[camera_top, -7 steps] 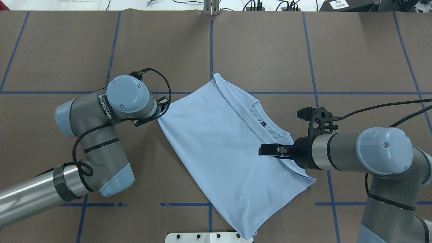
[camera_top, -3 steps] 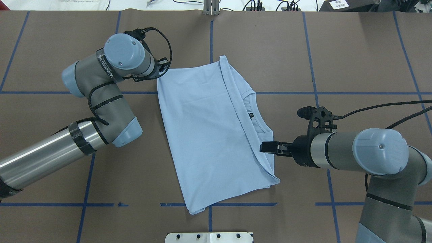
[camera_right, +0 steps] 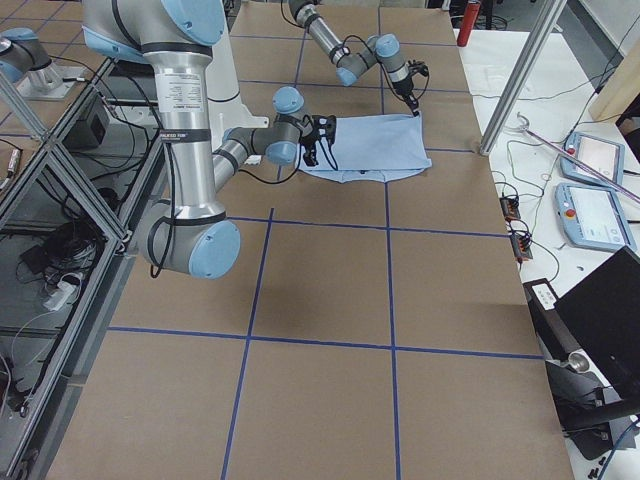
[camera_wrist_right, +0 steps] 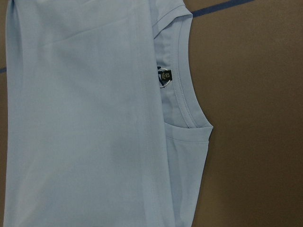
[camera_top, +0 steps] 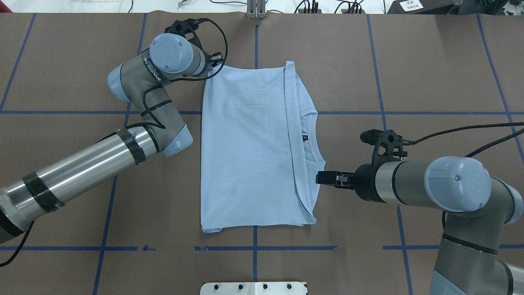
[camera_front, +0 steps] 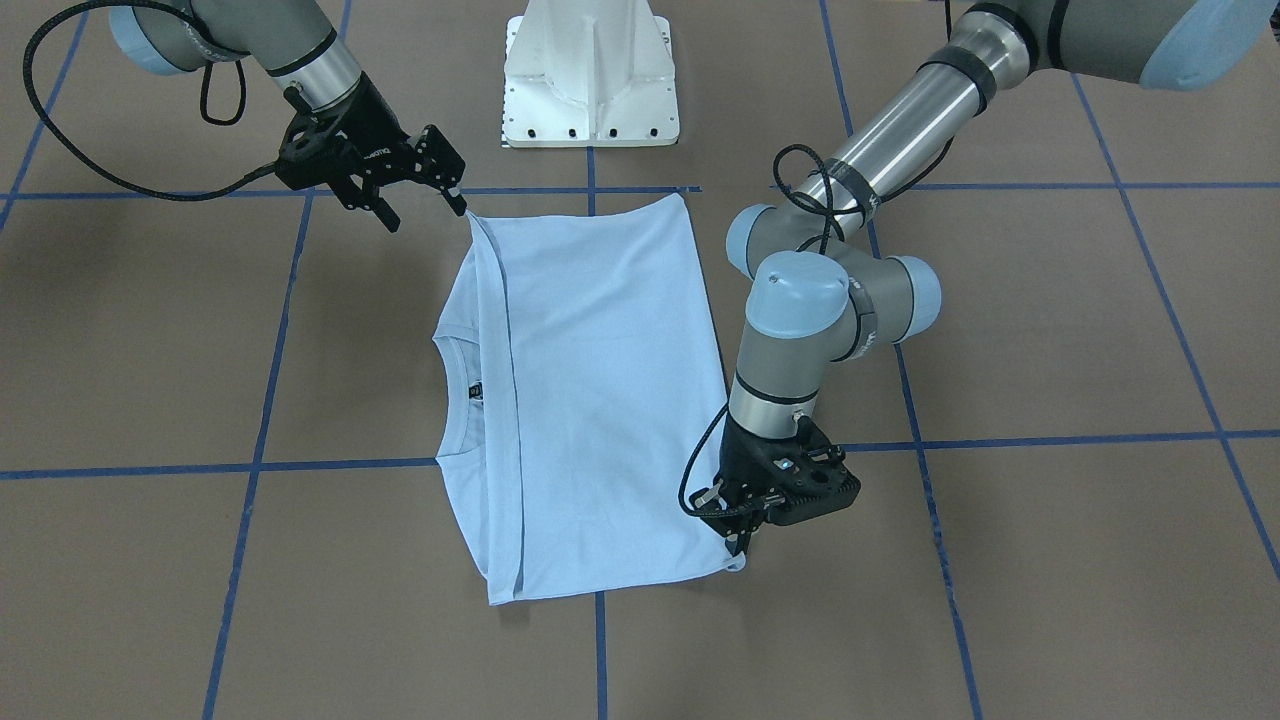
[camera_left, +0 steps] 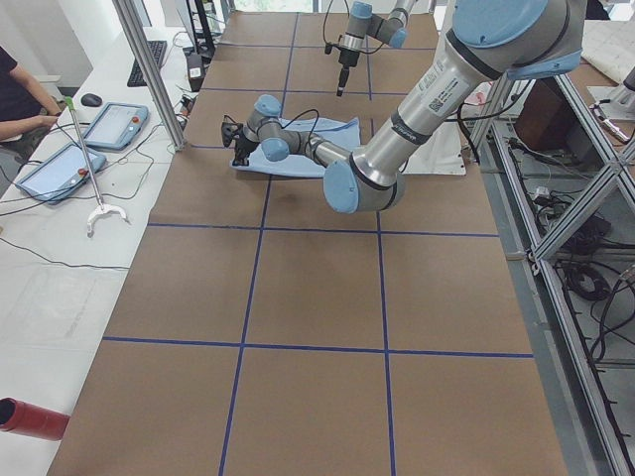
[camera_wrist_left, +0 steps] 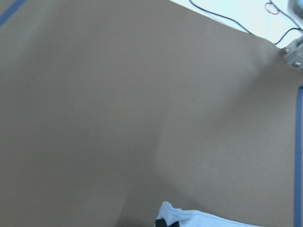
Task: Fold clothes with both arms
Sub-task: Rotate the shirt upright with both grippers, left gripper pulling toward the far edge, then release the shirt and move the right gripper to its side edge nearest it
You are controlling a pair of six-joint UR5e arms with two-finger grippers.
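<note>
The light blue T-shirt lies folded flat mid-table, its edges square to the blue tape lines. Its collar with a dark label points toward my right arm. My left gripper is low at the shirt's far corner, shut on it. The left wrist view shows a scrap of the cloth at a black fingertip. My right gripper hangs open above the shirt's near right edge, with nothing between its fingers. The right wrist view looks down on the shirt and label from above.
The white pedestal base stands at the table's near edge, behind the shirt. Brown table covering with blue tape lines surrounds the shirt. In the exterior left view a seated person, tablets and a metal post line the far side.
My left arm has dragged its corner away from the robot and to the right. The shirt has swung from diagonal to square with the tape lines. The right gripper has stayed nearly still.
</note>
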